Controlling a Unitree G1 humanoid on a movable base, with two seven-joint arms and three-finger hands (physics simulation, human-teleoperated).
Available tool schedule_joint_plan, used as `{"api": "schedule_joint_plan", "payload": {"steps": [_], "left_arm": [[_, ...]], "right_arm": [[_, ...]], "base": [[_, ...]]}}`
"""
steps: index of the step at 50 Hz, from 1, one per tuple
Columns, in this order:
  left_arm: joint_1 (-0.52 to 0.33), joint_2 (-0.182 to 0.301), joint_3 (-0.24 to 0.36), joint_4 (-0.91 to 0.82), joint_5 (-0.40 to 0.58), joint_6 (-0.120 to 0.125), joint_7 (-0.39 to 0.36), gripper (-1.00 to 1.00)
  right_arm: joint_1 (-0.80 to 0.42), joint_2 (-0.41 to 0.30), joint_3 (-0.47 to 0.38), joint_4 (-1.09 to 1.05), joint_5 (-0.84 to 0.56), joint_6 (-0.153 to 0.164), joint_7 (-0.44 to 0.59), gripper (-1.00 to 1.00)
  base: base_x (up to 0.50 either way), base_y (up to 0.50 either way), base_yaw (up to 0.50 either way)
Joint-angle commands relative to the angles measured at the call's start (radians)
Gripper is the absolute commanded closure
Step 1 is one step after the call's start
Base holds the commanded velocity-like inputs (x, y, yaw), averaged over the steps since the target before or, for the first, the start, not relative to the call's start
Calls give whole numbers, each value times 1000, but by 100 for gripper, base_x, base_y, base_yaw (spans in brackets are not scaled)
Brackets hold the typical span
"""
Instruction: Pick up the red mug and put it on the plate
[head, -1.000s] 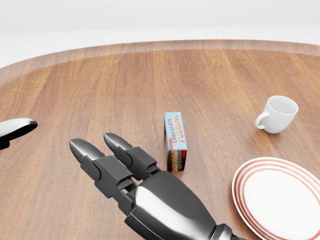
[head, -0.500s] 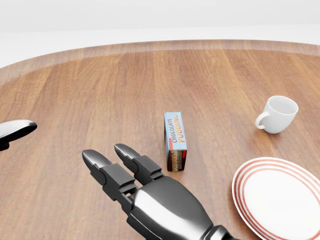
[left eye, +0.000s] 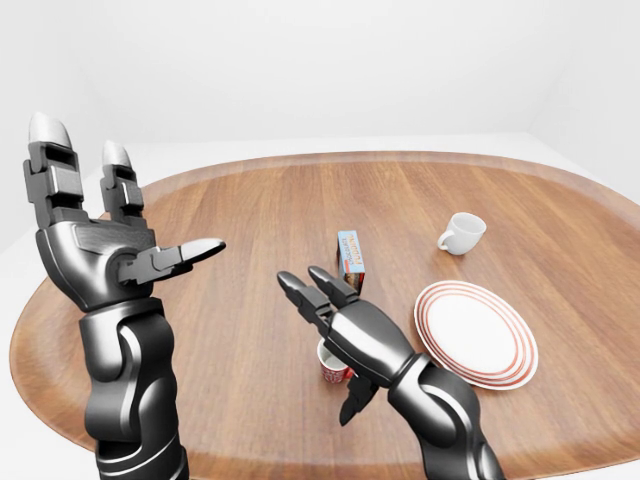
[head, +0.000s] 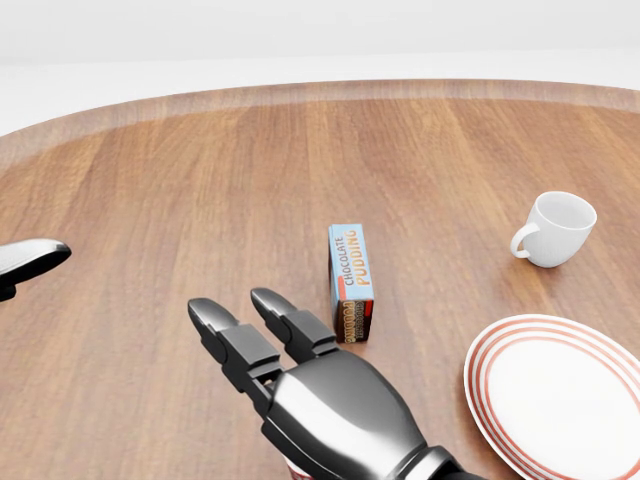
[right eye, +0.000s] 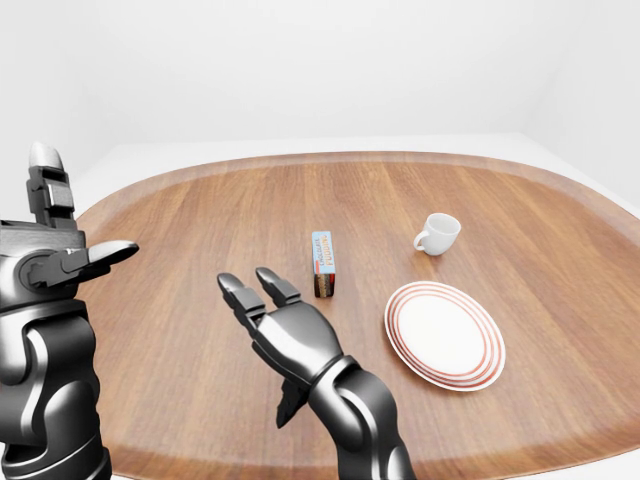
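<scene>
The red mug (left eye: 333, 372) stands upright on the wooden table (left eye: 250, 220), low in the left-eye view. It is partly hidden under my right hand (left eye: 322, 345). That hand hovers just over the mug with its fingers spread, open, the thumb hanging down on the mug's right side. In the head view only a red sliver of the mug (head: 299, 470) shows beneath the palm. The red-rimmed white plate (left eye: 477, 333) lies to the right of the mug. My left hand (left eye: 135, 195) is raised at the left, open and holding nothing.
A chocolate pudding box (left eye: 350, 253) stands on the table above the mug in the left-eye view. A white cup (left eye: 461, 232) sits above the plate, toward the right. The table's rim (left eye: 300, 160) curves across the top.
In the head view my right hand has drawn down and to the right, toward the bottom edge. A red sliver of the mug now shows under it. The left thumb tip has barely moved.
</scene>
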Motion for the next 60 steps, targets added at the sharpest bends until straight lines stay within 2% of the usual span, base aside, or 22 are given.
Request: {"api": "schedule_joint_plan", "payload": {"steps": [1, 21, 31, 46, 60], "left_arm": [[3, -1, -2, -3, 0, 0, 0, -94], [-9, 3, -2, 2, -4, 0, 4, -95], [-11, 3, -1, -2, -6, 0, 6, -95], [-11, 1, -4, -10, -4, 0, 3, -95], [-5, -1, -5, 2, 0, 0, 1, -94]], "right_arm": [[15, 0, -5, 22, -31, 0, 0, -100], [52, -25, -6, 72, -34, 0, 0, -100], [51, -37, -35, 113, -11, 0, 0, -100], [14, -26, -73, 235, 27, 0, 0, -100], [-50, -4, -89, 345, 3, 0, 0, -100]], "base": [[0, 0, 0], [0, 0, 0], [0, 0, 0], [0, 0, 0], [0, 0, 0]]}}
